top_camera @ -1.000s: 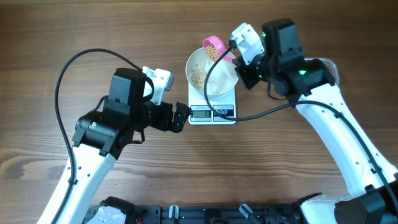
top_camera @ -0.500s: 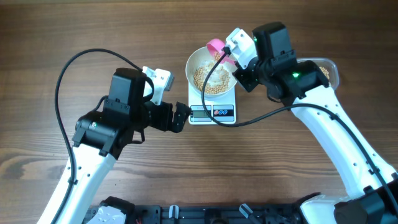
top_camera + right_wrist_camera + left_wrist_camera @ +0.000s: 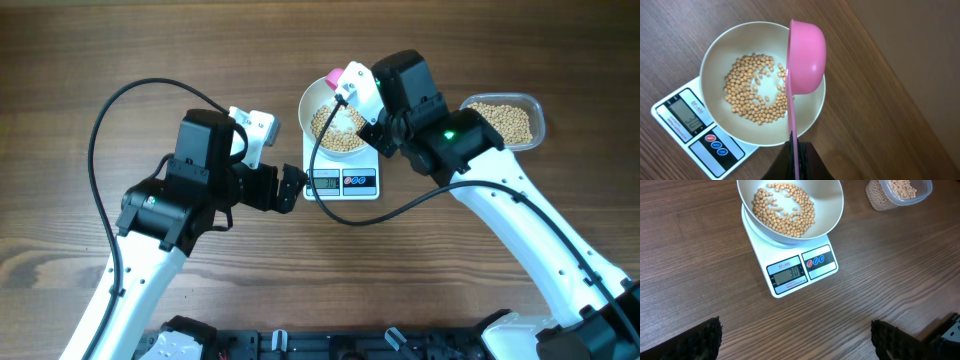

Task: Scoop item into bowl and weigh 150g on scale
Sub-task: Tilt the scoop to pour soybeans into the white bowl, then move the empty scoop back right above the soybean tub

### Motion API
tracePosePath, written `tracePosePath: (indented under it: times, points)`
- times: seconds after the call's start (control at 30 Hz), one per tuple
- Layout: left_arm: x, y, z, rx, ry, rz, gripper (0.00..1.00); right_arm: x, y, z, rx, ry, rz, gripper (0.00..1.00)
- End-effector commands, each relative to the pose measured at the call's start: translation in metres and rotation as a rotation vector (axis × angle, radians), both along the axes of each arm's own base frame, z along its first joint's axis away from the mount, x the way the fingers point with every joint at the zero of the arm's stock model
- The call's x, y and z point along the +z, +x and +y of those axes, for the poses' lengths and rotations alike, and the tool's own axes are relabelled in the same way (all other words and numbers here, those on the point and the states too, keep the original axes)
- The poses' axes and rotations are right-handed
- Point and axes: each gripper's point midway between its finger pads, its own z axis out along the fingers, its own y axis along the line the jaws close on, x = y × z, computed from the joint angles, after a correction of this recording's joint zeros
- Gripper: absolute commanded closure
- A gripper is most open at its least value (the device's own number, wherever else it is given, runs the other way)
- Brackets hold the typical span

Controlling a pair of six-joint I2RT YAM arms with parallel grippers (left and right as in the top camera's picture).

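Observation:
A white bowl [image 3: 308, 105] stands on the small white scale [image 3: 342, 182], whose display shows 30 in the left wrist view. Tan beans [image 3: 752, 95] cover part of the bowl's floor. My right gripper [image 3: 796, 150] is shut on the thin handle of a pink scoop [image 3: 807, 55]. The scoop hangs turned on its side above the bowl's right half, and its inside is hidden. My left gripper [image 3: 795, 345] stands open high over the bare wood just left of the scale [image 3: 800, 270], with nothing between its fingers.
A clear plastic tub [image 3: 505, 122] holding more beans sits on the table to the right of the scale, beyond my right arm. A black cable loops from each wrist across the wood.
My right arm has swung left over the bowl with the scoop, uncovering the tub on the right. More beans lie in the bowl. The left arm has not moved.

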Motion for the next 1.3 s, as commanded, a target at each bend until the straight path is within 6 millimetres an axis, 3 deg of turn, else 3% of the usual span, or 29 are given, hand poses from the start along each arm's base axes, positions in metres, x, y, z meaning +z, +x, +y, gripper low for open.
tracePosePath:
  times: [0.0, 0.17, 0.3, 0.43, 0.47, 0.57, 0.63, 0.7, 0.87, 1.27]
  points:
    - [0.002, 0.000, 0.001, 0.005, -0.011, -0.001, 0.00, 0.018, 0.002, 0.002, -0.075, 0.101, -0.012, 0.96]
    - [0.002, 0.000, 0.001, 0.005, -0.011, -0.001, 0.00, 0.025, -0.001, 0.008, -0.134, 0.328, 0.094, 0.96]
    - [0.002, 0.000, 0.001, 0.005, -0.011, -0.001, 0.00, 0.054, 0.000, -0.004, -0.111, 0.556, 0.164, 0.96]
    - [0.002, 0.000, 0.001, 0.005, -0.011, -0.001, 0.00, 0.077, 0.009, -0.043, -0.151, 0.726, 0.188, 0.96]
    - [0.002, 0.000, 0.001, 0.005, -0.011, -0.001, 0.00, 0.081, 0.013, -0.061, -0.178, 0.772, 0.196, 0.96]
    - [0.002, 0.000, 0.001, 0.005, -0.011, -0.001, 0.00, 0.083, 0.017, -0.101, -0.245, 0.845, 0.208, 0.96]
    - [0.002, 0.000, 0.001, 0.005, -0.011, -0.001, 0.00, 0.085, 0.021, -0.142, -0.329, 0.885, 0.185, 0.96]
    - [0.002, 0.000, 0.001, 0.005, -0.011, -0.001, 0.00, 0.084, 0.024, -0.170, -0.394, 0.893, 0.158, 0.96]
    - [0.002, 0.000, 0.001, 0.005, -0.011, -0.001, 0.00, 0.082, 0.022, -0.219, -0.487, 0.877, 0.100, 0.96]
    - [0.002, 0.000, 0.001, 0.005, -0.011, -0.001, 0.00, 0.069, 0.021, -0.261, -0.603, 0.739, 0.033, 0.96]
